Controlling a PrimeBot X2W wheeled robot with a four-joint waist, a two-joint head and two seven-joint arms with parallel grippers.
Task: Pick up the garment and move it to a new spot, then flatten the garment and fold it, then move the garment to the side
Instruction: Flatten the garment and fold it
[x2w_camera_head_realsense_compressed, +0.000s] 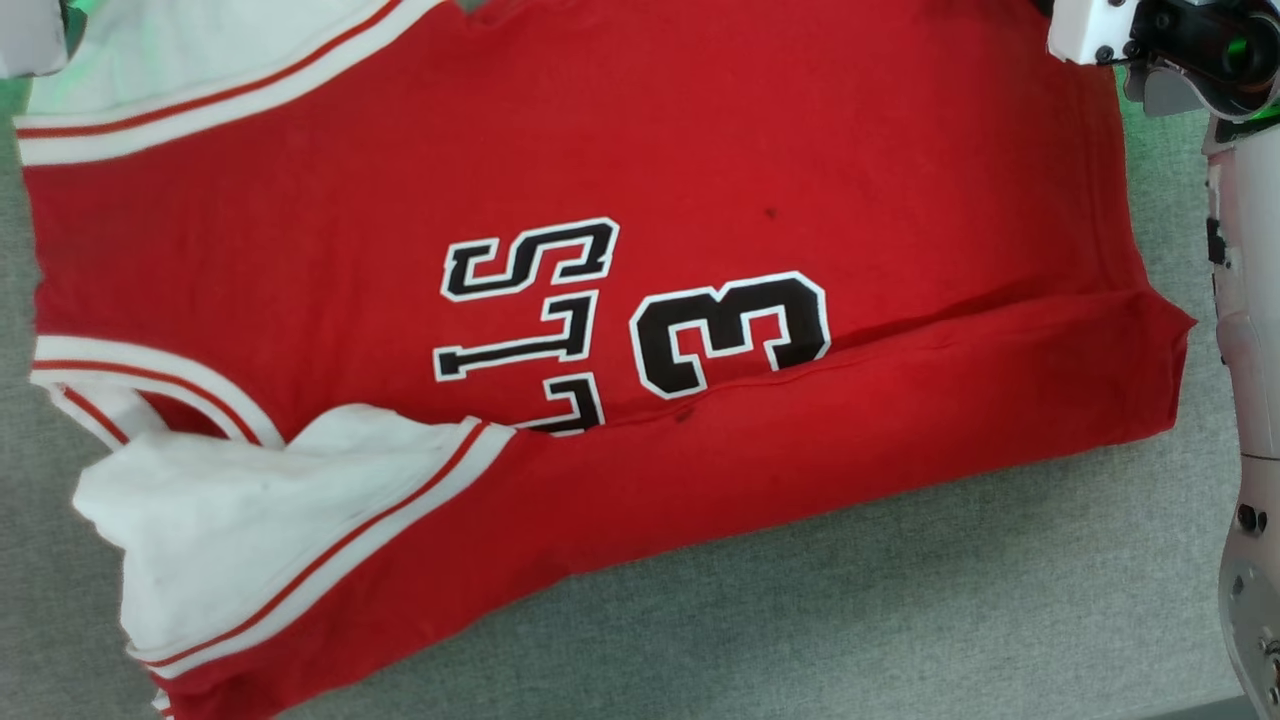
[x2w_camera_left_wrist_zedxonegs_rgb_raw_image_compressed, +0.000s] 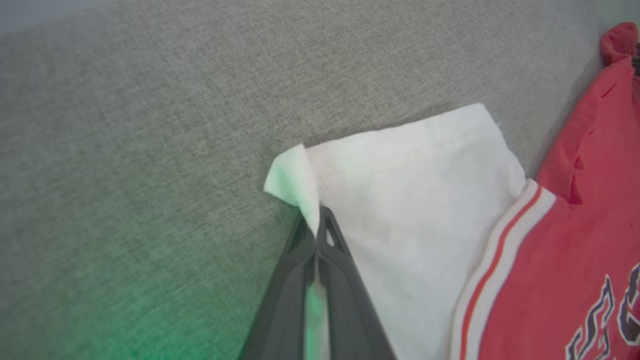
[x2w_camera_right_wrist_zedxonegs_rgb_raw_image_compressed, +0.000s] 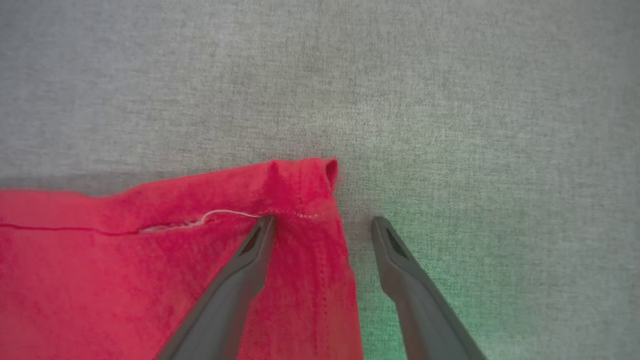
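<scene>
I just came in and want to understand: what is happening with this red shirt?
A two-armed robot is folding the garment, a red jersey lying on a grey surface. One long edge is already folded over. The left gripper is shut on a corner of a white sleeve. The right gripper is open at a red corner, holding nothing.

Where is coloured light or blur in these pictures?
Head view: the garment is sharp, with green glow at both top corners. Left wrist view: green cast on the grey surface at lower left and on the sleeve tip in the shut left pincer. Right wrist view: green tint beside the open right pincer.
</scene>
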